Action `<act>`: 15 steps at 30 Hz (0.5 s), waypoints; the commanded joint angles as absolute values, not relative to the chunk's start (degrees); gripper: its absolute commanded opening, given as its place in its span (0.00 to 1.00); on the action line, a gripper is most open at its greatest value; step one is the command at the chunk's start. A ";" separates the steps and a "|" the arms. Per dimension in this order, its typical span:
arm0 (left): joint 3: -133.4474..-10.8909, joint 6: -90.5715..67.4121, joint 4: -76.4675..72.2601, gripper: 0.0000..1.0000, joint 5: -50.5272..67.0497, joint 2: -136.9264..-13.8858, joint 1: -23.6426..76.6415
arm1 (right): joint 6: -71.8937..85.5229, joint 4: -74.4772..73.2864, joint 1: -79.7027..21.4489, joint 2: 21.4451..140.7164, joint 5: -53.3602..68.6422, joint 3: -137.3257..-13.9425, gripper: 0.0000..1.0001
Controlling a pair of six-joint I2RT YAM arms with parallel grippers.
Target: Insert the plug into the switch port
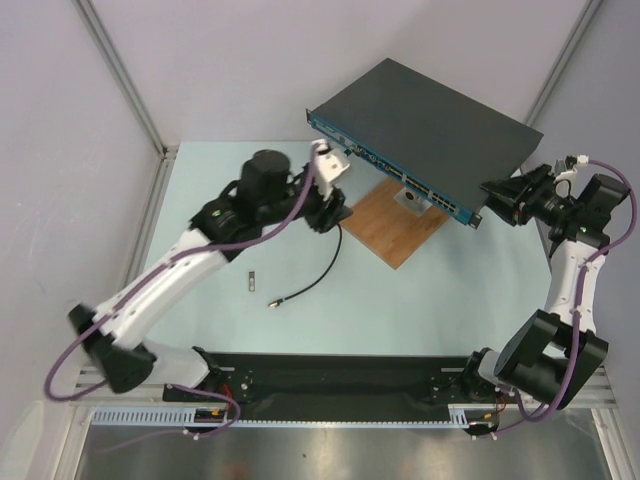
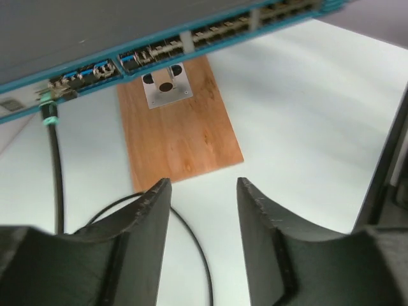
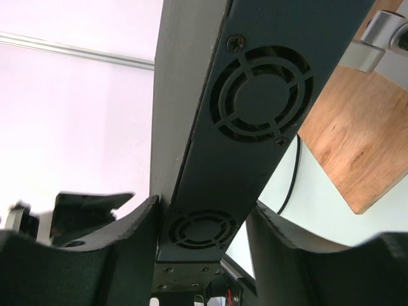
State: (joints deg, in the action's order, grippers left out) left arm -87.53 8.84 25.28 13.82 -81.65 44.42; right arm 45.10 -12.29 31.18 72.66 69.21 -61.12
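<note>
**Plug at the port, left claw off it**

Position: the plug [image 2: 51, 102] sits at a port near the left end of the switch's [image 1: 430, 120] blue front face [image 2: 210, 32]. From the left wrist view it looks seated. How deep it goes I cannot tell, since the port mouth is small and blurred.

Key relation: the plug lies ahead of the left claw [image 2: 201, 185] and off to its left, not between the fingers. Its long axis runs square to the blue face, nose into the port and tail toward the claw. The cable [image 2: 57, 172] drops from it just beside the left finger [image 2: 143, 223]. The left arm is by far the nearer of the 2.

Claws:
- Left claw: jaws parted to a medium gap with nothing between them.
- Right claw [image 3: 201, 210]: opening around the switch's vented end panel, 1 finger on each side, letting go of the box, which the stand on the wooden board [image 2: 178, 134] holds above the table [image 2: 306, 115].

The switch's long axis runs diagonally in the top view, ports facing the left arm. The cable's free end [image 1: 272, 302] lies on the table, well apart from the switch.

Judgement: insertion looks done or nearly so. Any left-arm move should stay clear of the cable, because a tug along it would pull the plug straight out.
</note>
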 commanded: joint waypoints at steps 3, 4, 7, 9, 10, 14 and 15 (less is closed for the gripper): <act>-79.20 25.29 36.02 0.60 24.49 -66.91 39.74 | 38.59 -11.77 31.99 73.30 66.71 -64.07 0.77; -78.23 30.01 38.12 0.60 26.09 -65.75 38.16 | 37.89 -12.47 31.99 73.21 66.71 -64.77 0.81; -75.50 42.15 48.31 0.63 29.17 -62.85 31.57 | 33.85 -17.39 32.25 73.04 66.62 -66.26 0.97; -75.32 49.18 57.28 0.63 29.79 -62.58 26.21 | 29.81 -21.87 32.78 72.95 66.45 -68.20 1.00; -75.41 54.27 59.39 0.64 29.79 -62.58 24.10 | 28.84 -22.93 33.04 72.69 66.45 -68.73 1.00; -76.99 64.32 66.52 0.66 31.20 -66.69 8.49 | 27.07 -25.49 34.98 71.98 67.50 -69.96 1.00; -77.51 67.99 66.88 0.66 31.55 -68.19 5.83 | 26.98 -26.10 35.33 71.81 67.59 -70.57 1.00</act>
State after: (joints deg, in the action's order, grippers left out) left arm -76.29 52.64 58.83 27.83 -65.25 13.39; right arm 30.68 -22.79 34.09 73.28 66.78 -67.46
